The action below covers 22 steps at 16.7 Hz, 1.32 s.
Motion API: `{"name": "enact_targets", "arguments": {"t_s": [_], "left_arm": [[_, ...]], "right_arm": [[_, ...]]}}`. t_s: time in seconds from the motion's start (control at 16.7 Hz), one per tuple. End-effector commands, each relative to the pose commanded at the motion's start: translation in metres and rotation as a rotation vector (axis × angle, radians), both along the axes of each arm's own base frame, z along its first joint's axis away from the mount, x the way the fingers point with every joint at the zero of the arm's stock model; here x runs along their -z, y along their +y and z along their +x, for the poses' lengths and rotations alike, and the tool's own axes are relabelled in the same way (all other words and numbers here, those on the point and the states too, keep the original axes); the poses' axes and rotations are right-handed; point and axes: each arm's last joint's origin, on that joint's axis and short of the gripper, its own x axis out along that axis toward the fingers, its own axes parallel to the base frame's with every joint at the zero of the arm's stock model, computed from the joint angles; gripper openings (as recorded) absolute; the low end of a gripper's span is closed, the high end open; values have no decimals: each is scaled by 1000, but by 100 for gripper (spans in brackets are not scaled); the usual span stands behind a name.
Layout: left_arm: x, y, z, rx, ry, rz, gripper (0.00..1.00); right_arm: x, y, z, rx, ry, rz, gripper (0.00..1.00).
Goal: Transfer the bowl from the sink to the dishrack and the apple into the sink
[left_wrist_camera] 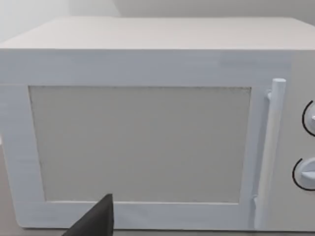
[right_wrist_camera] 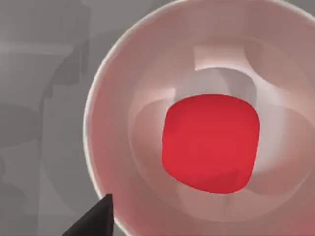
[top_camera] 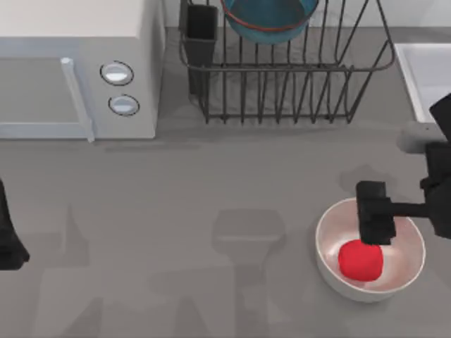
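Observation:
The teal-blue bowl (top_camera: 268, 17) with its orange-red rim stands in the dark wire dishrack (top_camera: 282, 91) at the back middle. The red apple (top_camera: 361, 260) (right_wrist_camera: 211, 142) lies inside a glossy white bowl (top_camera: 331, 267) at the front right. My right gripper (top_camera: 372, 229) hangs open just above that white bowl, over the apple's far side, holding nothing; one dark fingertip (right_wrist_camera: 98, 219) shows in the right wrist view. The pale sink (top_camera: 423, 77) sits at the back right edge. My left gripper (top_camera: 8, 243) is parked at the left edge, open and empty.
A white microwave (top_camera: 70, 70) (left_wrist_camera: 147, 142) with two round knobs fills the back left. A black cutlery cup (top_camera: 201, 35) stands at the dishrack's left corner. Bare grey tabletop (top_camera: 211, 211) spans the middle and front left.

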Motion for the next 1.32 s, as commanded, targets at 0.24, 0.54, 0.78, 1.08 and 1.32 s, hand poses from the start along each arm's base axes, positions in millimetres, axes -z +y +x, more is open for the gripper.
{"name": "enact_targets", "arguments": {"t_s": [0.24,0.54,0.78,1.08,1.32], "left_arm": [[0,0,0,0,0,0,100],[0,0,0,0,0,0,100],[0,0,0,0,0,0,100],[0,0,0,0,0,0,100],[0,0,0,0,0,0,100]], "right_arm": [[17,34,36,21,244,-127,100],[25,52,62,42,334,-199,100],[25,52,63,42,336,-201,100],[44,52,65,47,336,-202,100],[90,55,67,41,333,-199,100]]}}
